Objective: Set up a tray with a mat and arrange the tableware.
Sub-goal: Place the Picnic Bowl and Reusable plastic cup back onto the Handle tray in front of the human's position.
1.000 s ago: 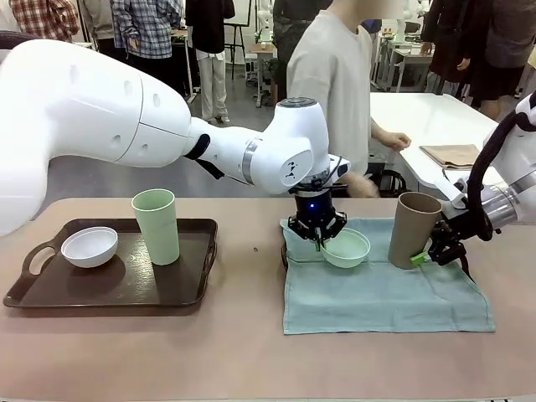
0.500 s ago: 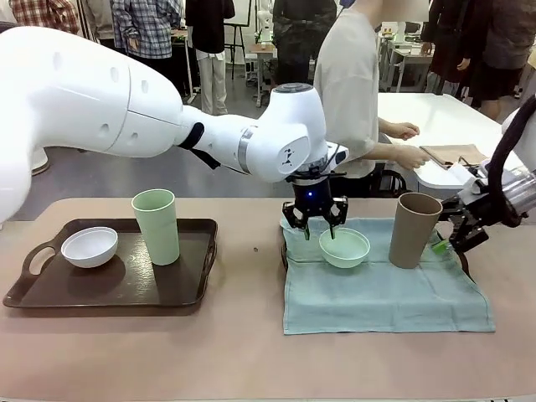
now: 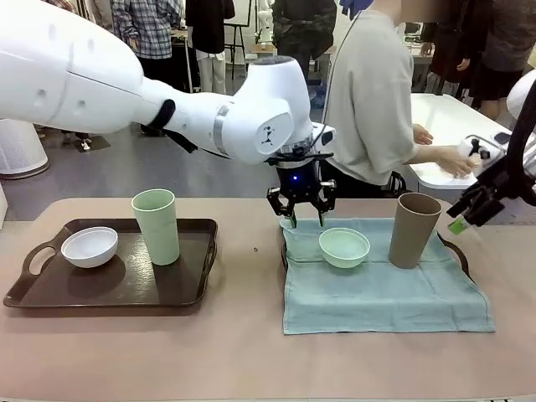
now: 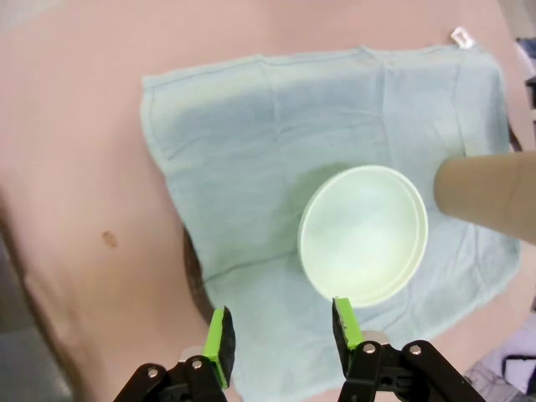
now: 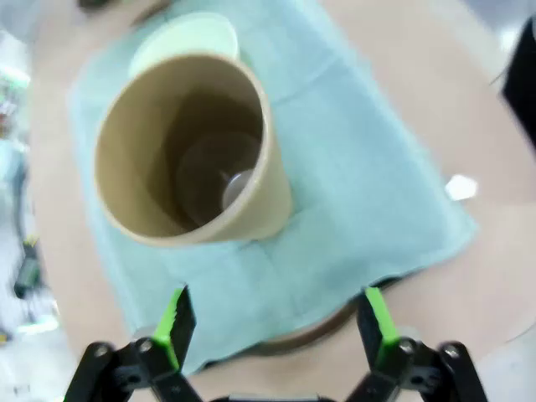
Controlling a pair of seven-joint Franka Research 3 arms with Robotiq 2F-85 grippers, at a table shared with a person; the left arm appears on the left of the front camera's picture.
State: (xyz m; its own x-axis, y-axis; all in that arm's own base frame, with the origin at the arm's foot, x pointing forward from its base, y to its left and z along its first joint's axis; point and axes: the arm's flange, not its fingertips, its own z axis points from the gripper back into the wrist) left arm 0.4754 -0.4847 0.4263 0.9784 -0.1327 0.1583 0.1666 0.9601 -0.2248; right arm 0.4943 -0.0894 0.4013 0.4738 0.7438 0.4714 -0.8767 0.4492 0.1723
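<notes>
Jaws half spread and empty, left gripper (image 3: 306,221) hangs over teal cloth mat's (image 3: 377,301) far edge, near mint green round bowl (image 3: 344,248). Right gripper (image 5: 276,327) gapes wide, empty.

From my screen the room looks bright and evenly lit from overhead. Shadows are soft and short, like the faint one under the mint bowl (image 4: 363,234) just ahead of the left claw (image 4: 280,322). That wrist picture is slightly soft, with a warm pink cast over the table (image 4: 75,126), and the mat (image 4: 243,126) bends toward the frame edges. The right claw (image 5: 276,314) gives me the worst picture. The brown cup (image 5: 188,151) ahead of it is smeared and dark inside, and everything beyond it and out to the edges is blurred. The front picture is sharp, with mild sheen on the white shell of the left arm (image 3: 84,75).
</notes>
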